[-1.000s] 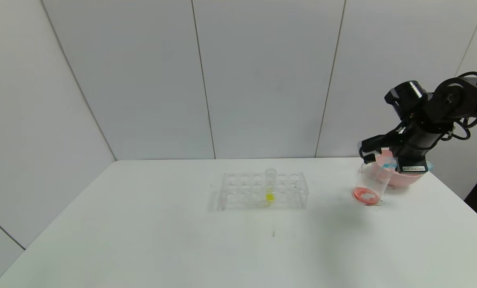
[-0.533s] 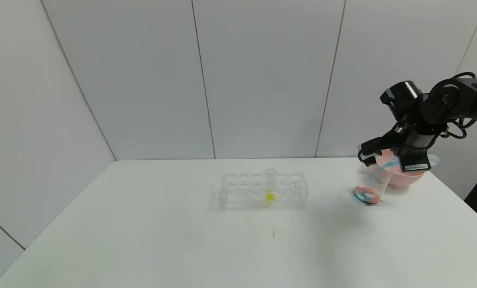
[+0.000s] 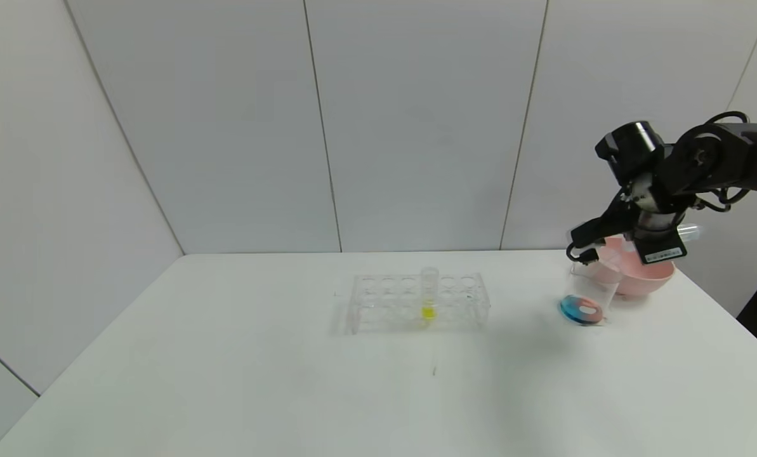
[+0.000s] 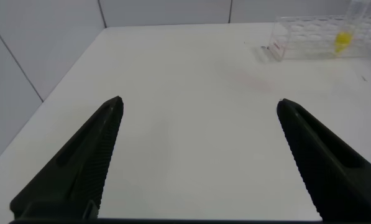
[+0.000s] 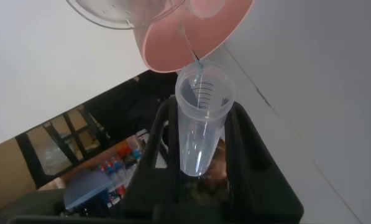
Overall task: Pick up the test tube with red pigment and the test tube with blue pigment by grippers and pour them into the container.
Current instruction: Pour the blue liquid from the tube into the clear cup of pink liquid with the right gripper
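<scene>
My right gripper is at the far right, above the table, shut on the test tube with blue pigment. That tube is tipped mouth-down over the container and looks almost drained. A thin blue thread hangs from its lip. The clear container holds blue and red liquid side by side at its base. Its rim shows beyond the tube. The test tube with red pigment is out of view. My left gripper hangs open over bare table.
A pink bowl stands right behind the container, close under my right arm. A clear rack in mid-table holds a tube with yellow liquid. The table's right edge runs just past the bowl.
My right wrist rose and tipped the tube further. A blue stream ran down into the container, and blue liquid now lies beside the red at its base.
</scene>
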